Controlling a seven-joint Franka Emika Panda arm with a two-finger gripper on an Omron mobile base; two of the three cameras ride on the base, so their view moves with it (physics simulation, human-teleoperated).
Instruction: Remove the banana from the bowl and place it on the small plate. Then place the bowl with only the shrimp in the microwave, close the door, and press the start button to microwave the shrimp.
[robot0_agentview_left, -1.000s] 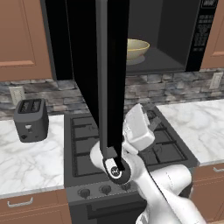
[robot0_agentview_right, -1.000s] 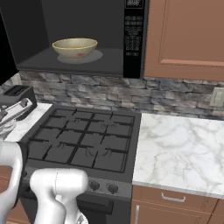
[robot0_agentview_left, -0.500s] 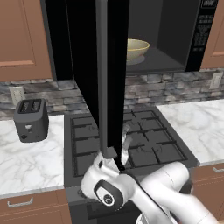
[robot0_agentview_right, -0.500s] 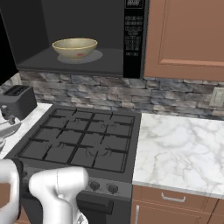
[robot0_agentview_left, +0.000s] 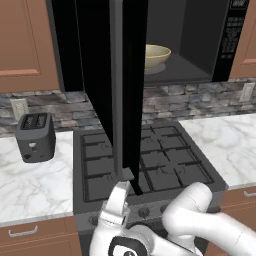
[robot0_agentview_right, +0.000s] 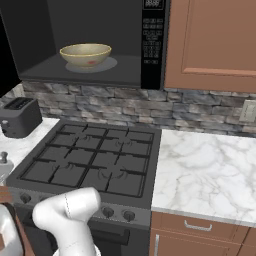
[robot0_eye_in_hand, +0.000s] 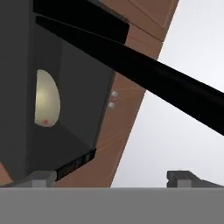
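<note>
My fingers (robot0_agentview_left: 120, 192) stand wide apart, holding nothing, just under the open black microwave door (robot0_agentview_left: 117, 85), which hangs over the black gas stove (robot0_agentview_left: 145, 165). The tan-yellow bowl (robot0_agentview_right: 85, 54) sits inside the black microwave (robot0_agentview_right: 95, 40), apparently holding one orange speck, perhaps the shrimp (robot0_agentview_right: 91, 62). A dark toaster (robot0_agentview_left: 35, 136) stands on the marble bench (robot0_agentview_left: 30, 185).

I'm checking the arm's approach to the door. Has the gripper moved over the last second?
Yes. In the left base view the gripper has dropped below the door handle's lower end, toward the stove front.

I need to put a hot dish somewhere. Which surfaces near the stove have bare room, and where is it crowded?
The marble counter right of the stove is bare up to the stone backsplash. The left counter has room in front of the toaster. It is crowded at the stove's front, where the open microwave door hangs above the tool.
</note>
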